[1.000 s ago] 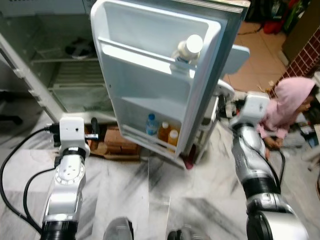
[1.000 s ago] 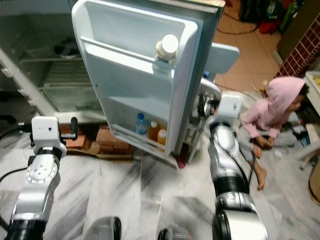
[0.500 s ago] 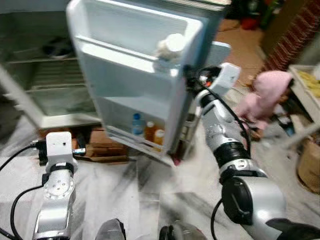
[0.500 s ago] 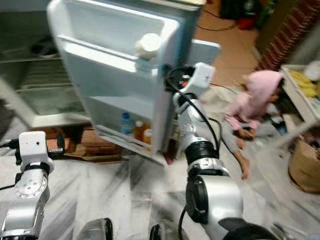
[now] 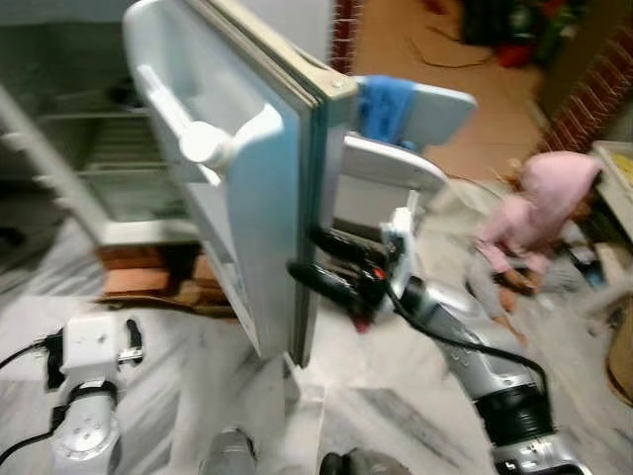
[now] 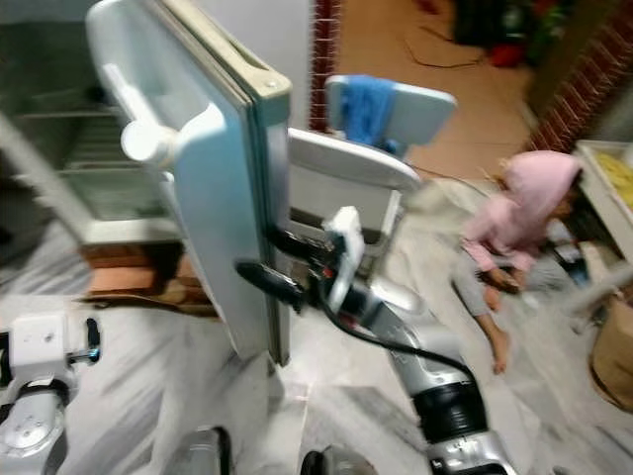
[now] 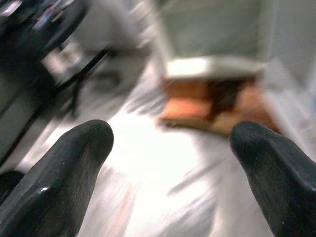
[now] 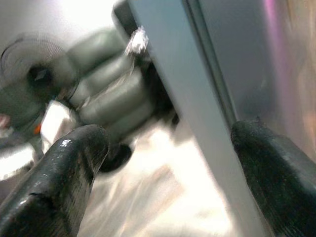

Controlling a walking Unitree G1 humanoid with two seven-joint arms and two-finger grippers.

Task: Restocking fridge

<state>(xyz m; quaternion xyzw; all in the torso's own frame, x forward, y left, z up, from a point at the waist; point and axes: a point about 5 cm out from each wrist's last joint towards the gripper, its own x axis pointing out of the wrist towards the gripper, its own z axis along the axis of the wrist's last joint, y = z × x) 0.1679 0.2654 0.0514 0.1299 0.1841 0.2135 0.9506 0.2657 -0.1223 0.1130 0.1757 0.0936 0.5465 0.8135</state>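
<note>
The fridge door (image 5: pixel 247 198) stands half swung, edge toward us, a bottle (image 5: pixel 203 143) sitting in its upper door shelf. The right claw (image 5: pixel 312 259) reaches to the door's free edge, its two black fingers spread apart, one on either side of that edge but not clamped. The left claw (image 7: pixel 168 163) hangs low over the marble floor (image 5: pixel 396 396), fingers wide apart and holding nothing. A person (image 5: pixel 539 213) in a pink hood sits on the floor beyond a chair (image 5: pixel 410 129).
</note>
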